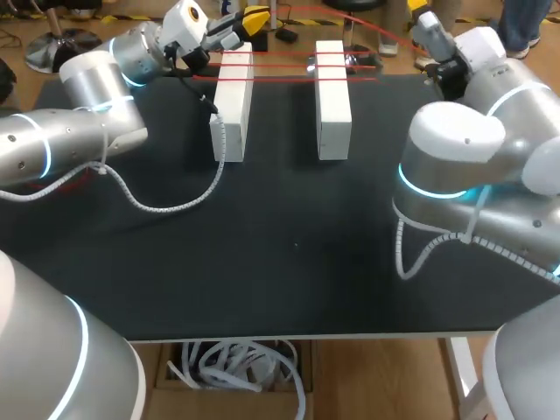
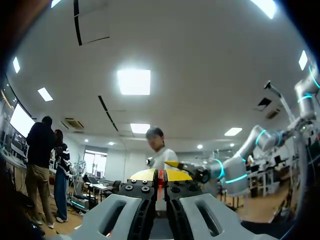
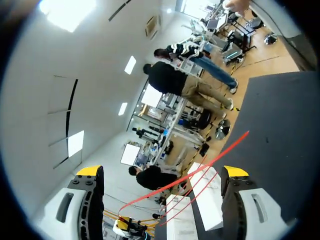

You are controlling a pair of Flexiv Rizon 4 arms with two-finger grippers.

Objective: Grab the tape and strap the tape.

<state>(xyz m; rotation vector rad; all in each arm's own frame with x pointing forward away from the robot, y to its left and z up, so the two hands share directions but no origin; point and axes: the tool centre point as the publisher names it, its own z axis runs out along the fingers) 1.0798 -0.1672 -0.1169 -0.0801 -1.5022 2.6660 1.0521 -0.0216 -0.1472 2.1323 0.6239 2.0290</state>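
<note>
At the far end of the surface (image 1: 289,245), the tape (image 1: 284,63) lies in red strands across two white blocks (image 1: 232,105), the left jaws pinching one strand, the right jaws spread wide; I'd pull taut and level so the wraps don't slip.

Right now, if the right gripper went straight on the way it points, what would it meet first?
Probably the red tape, whose strands cross ahead of the right gripper, between its open fingers. The white blocks lie beyond. Depth is hard to judge.
</note>
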